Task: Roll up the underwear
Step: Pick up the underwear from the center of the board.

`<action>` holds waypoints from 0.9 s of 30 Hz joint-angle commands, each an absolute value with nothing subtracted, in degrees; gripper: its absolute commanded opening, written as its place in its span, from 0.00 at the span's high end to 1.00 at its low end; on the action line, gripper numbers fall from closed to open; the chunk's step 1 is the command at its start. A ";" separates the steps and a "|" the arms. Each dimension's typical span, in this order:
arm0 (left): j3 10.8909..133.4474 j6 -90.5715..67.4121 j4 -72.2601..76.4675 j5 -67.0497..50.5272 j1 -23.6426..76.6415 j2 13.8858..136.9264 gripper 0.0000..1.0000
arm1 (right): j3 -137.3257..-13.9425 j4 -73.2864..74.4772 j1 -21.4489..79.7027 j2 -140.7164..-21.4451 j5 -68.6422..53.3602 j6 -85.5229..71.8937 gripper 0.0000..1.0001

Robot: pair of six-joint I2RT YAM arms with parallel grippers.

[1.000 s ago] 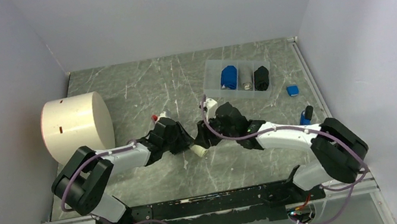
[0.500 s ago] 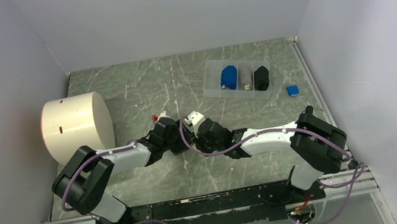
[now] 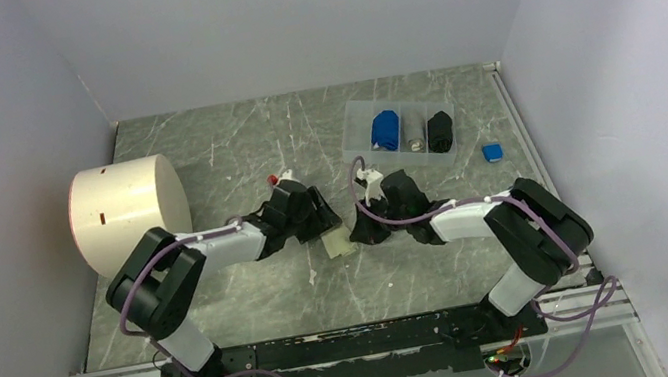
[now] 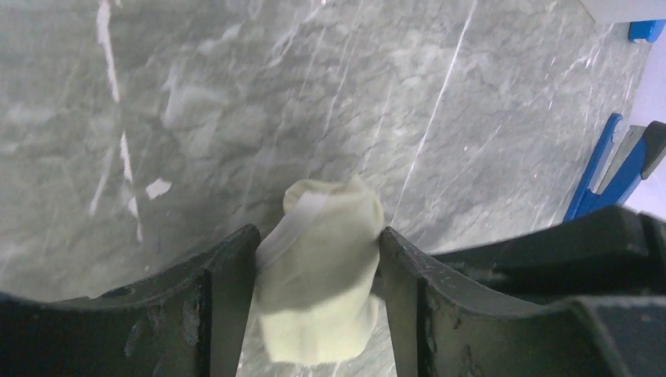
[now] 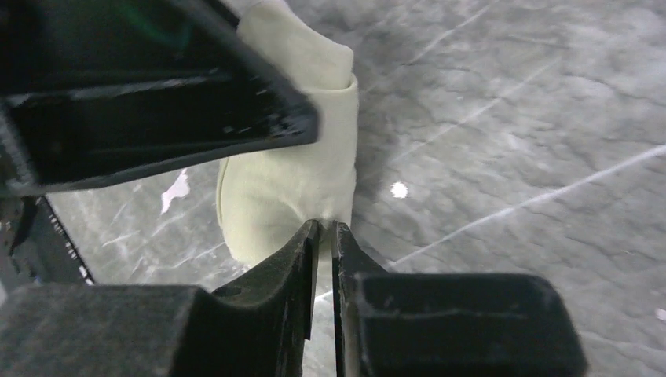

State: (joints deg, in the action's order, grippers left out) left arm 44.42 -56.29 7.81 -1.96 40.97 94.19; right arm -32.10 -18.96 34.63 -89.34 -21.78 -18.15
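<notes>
Cream underwear (image 3: pixel 337 246) is already bunched into a stubby little roll, lying flat on the grey marbled worktop (image 3: pixel 233 154) pretty much dead centre, wedged between the two arms' tips. From the left wrist cam the roll (image 4: pixel 318 290) sits right in the gap of the left claw (image 4: pixel 318 236), which is spread wide, one finger (image 4: pixel 228 298) on each side and both brushing the cloth, with a paler band of edging showing along the roll's left side. Can't say if it's really squeezing. From above, that left claw (image 3: pixel 321 226) comes in from the far-left side of the roll. The right claw (image 3: pixel 364 232) comes in from the right, and on its own cam it (image 5: pixel 323 226) is nearly pressed together, just a thin slit left, and looks to be nipping the near edge of the roll (image 5: pixel 287 181). Further back and to the right there's a clear divided tray (image 3: pixel 352 135) with the blue underwear (image 3: pixel 386 130) in its left compartment and a black bundle (image 3: pixel 440 131) in the right one. A small blue block (image 3: pixel 492 152) lies just off the tray's right end. Big white cylinder (image 3: pixel 129 213) sits on its side way over on the left.
</notes>
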 commanded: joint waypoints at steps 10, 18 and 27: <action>43.82 -56.16 7.27 -0.15 41.19 94.49 0.49 | -36.36 -10.99 34.27 -81.27 -20.82 -21.55 0.41; 43.50 -56.20 6.73 -0.09 41.20 94.74 0.48 | -36.90 -11.48 38.75 -82.33 -10.88 -27.85 0.20; 42.42 -56.38 6.99 -0.19 41.11 94.82 0.49 | -41.04 -12.42 47.02 -91.15 1.29 -28.98 0.19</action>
State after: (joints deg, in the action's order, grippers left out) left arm 43.94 -56.47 8.19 -1.10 40.97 95.50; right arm -36.82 -11.97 44.49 -88.29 -6.92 -27.92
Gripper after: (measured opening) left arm 0.517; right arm 0.808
